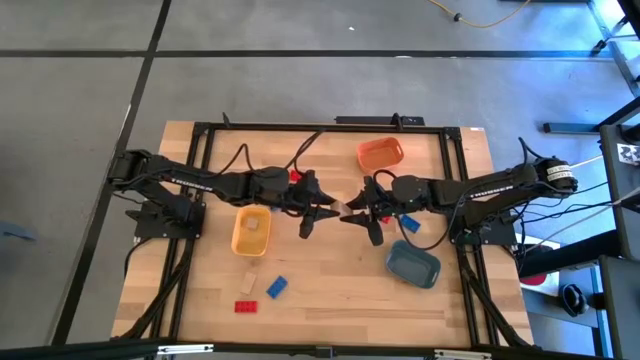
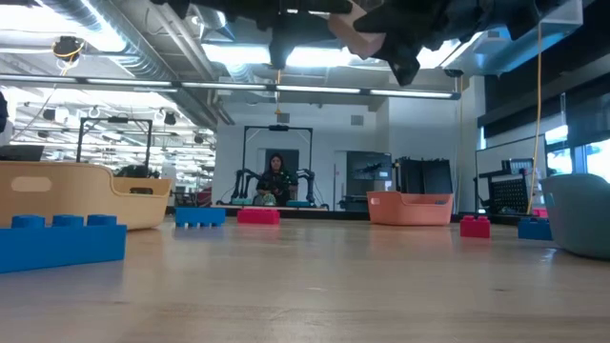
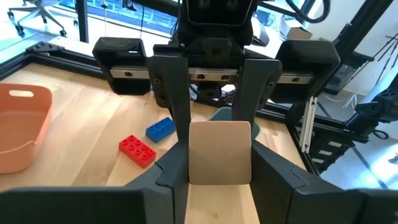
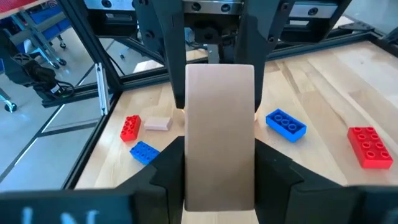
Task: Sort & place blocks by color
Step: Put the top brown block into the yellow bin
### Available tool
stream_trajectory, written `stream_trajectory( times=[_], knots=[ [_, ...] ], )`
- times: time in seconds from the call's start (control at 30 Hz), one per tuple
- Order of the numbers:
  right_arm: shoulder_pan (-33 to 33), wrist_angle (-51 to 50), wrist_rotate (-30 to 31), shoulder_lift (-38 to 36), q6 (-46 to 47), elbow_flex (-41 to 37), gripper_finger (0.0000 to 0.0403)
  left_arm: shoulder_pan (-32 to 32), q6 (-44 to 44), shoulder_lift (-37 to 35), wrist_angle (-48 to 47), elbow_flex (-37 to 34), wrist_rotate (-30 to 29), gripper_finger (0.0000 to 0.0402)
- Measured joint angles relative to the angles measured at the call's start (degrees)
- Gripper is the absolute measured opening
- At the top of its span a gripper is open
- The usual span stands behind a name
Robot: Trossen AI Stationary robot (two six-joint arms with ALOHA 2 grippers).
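Note:
One pale beige block (image 1: 344,207) hangs in mid-air over the table's middle, between my two grippers, which face each other. My left gripper (image 1: 328,208) reaches in from the left and my right gripper (image 1: 355,210) from the right, and both are shut on it. The low view shows the block (image 2: 357,33) high above the tabletop. Another beige block (image 1: 254,226) lies in the yellow tray (image 1: 238,240). Loose on the wood lie a beige block (image 1: 248,279), blue blocks (image 1: 276,287) (image 1: 410,222) and red blocks (image 1: 245,306) (image 1: 296,176). My left gripper pinches the beige block's left end (image 3: 217,177) between its two fingers (image 3: 171,177), one on each long side. The fingers lie level, coming from the table's left, along the block. The block is lifted clear and level. My right gripper pinches the same block's right end (image 4: 219,186) between its two fingers (image 4: 168,174), one on each long side. It comes level from the table's right, along the block. The block's far end sits between the left gripper's fingers.
The orange tray (image 1: 380,153) sits at the far side and the slate-blue tray (image 1: 413,264) at the near right. The yellow tray lies just left of the grippers. Bare wood stretches across the near middle (image 1: 340,285). A person sits in the room beyond (image 2: 275,176).

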Motion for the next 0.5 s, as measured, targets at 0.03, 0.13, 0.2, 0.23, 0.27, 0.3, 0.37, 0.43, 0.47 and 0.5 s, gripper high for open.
stream_trajectory(
  times=[0.03,0.13,0.2,0.23,0.27,0.3,0.37,0.43,0.47,0.5],
  knots=[
    [0.01,-0.02,0.00,0.00,0.07,0.00,0.0134,0.00,0.18,0.04,-0.18,0.00,0.09,0.0121],
    [0.02,0.03,-0.20,-0.13,0.59,0.03,0.0180,0.73,0.84,-0.67,-2.00,-0.02,1.13,0.0121],
    [-0.12,-1.72,0.63,-1.06,1.68,0.11,0.0226,1.77,1.26,-1.96,-4.61,-0.14,2.13,0.0121],
    [-0.40,-3.02,1.39,-1.61,2.24,0.13,0.0248,2.37,1.61,-2.78,-5.75,-0.09,2.13,0.0121],
    [-0.74,-4.73,2.08,-2.31,2.83,0.13,0.0268,2.99,2.18,-4.30,-8.24,-0.07,2.03,0.0121],
    [-1.19,-6.32,2.45,-3.18,2.87,0.11,0.0286,3.61,2.65,-5.96,-10.73,-0.13,2.02,0.0121],
    [-2.06,-9.36,3.86,-5.29,2.85,0.12,0.0315,4.66,3.84,-8.82,-13.36,0.04,1.81,0.0121],
    [-2.89,-13.83,5.48,-7.36,3.05,0.13,0.0333,5.58,4.61,-12.43,-18.61,-0.09,1.75,0.0121],
    [-3.25,-16.39,6.32,-8.26,3.05,0.13,0.0338,5.85,5.21,-14.03,-20.19,-0.09,1.50,0.0121],
    [-3.57,-18.98,7.15,-9.17,3.04,0.13,0.0341,5.92,5.50,-15.67,-22.19,-0.17,0.79,0.0121]
  ],
)
